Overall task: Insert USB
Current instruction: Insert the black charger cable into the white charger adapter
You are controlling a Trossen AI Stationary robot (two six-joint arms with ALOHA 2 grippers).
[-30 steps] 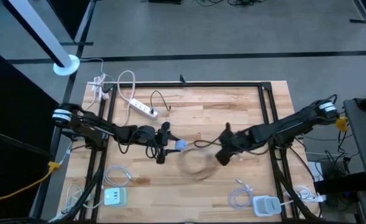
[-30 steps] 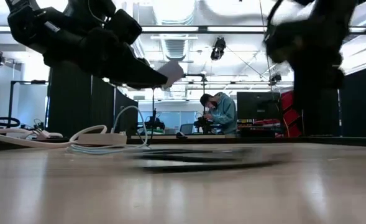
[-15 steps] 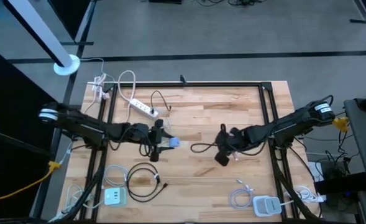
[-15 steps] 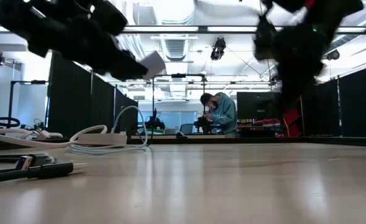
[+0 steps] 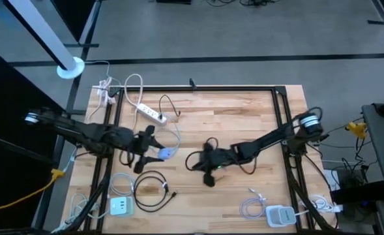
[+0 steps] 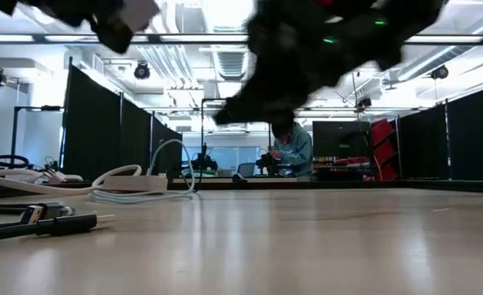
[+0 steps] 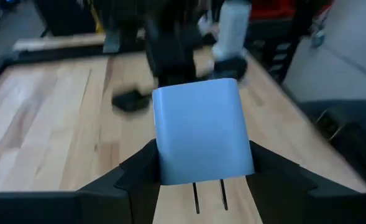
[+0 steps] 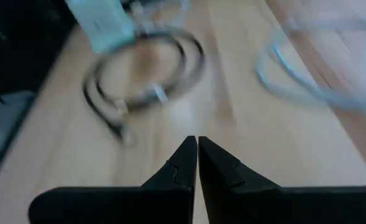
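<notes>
A blue charger block [image 7: 201, 130] with two metal prongs hangs above the table's left half, and my left gripper [image 5: 160, 154] is shut on it. It also shows in the high view [image 5: 168, 153]. A coiled black USB cable [image 5: 150, 190] lies flat on the wood at the near left, and its plug ends [image 8: 161, 93] show in the right wrist view. My right gripper [image 5: 208, 179] is shut on nothing, above the table's middle, to the right of the coil and pointing toward it. Its fingers [image 8: 197, 142] slant down. My left gripper pinches the blue charger's two narrow sides [image 7: 160, 167] between its two fingers [image 7: 136, 171], near the prong end. The fingers reach out from the table's left side, slanting a little down. The charger is lifted clear of the table, its broad face toward the wrist camera and its prongs pointing back toward the wrist.
A white power strip [image 5: 151, 114] with its cord lies at the far left. A white-green charger [image 5: 120, 207] and a white cable [image 5: 122, 183] lie at the near left. Another white charger [image 5: 280, 214] with a cable [image 5: 250, 207] lies at the near right. A person [image 6: 294, 147] stands in the room beyond.
My left gripper has carried the blue charger up and toward the table's left edge. My right gripper, still shut, has rolled and tipped, and has gone toward the left and near edges, a little higher. The black cable coil, a blur at the table's middle a second ago, now lies at the near left.
</notes>
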